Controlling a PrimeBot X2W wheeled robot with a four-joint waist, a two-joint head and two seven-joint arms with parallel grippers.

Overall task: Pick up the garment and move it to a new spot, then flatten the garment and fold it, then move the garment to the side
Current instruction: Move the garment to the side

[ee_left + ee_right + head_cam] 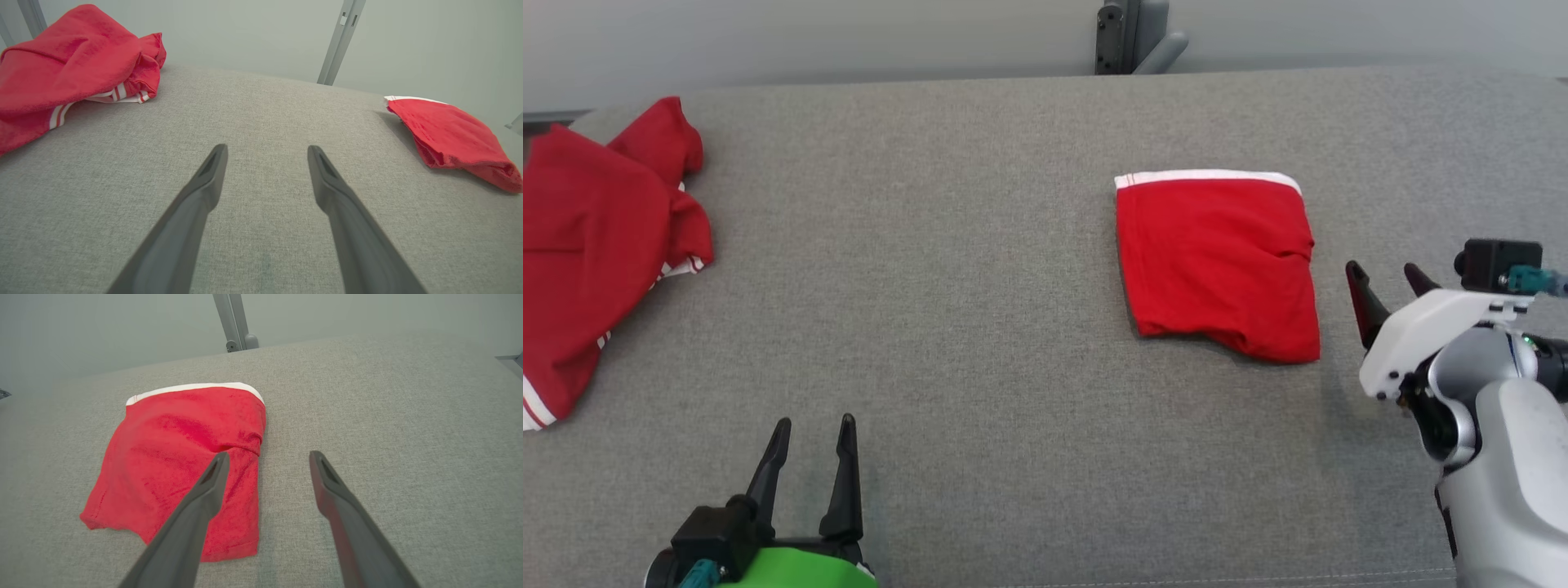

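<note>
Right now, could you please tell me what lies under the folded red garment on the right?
The folded red garment rests directly on the grey fabric surface, which shows on every side of it. Anything beneath it or between its layers is covered and cannot be seen.

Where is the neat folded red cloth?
In the head view the folded red garment lies on the grey table, right of centre, beside the right gripper.

No legible text, label, brand, number or sign in any view. White band (pixel 1205 175) on folded red garment (pixel 1217 261): plain, no print readable.
</note>
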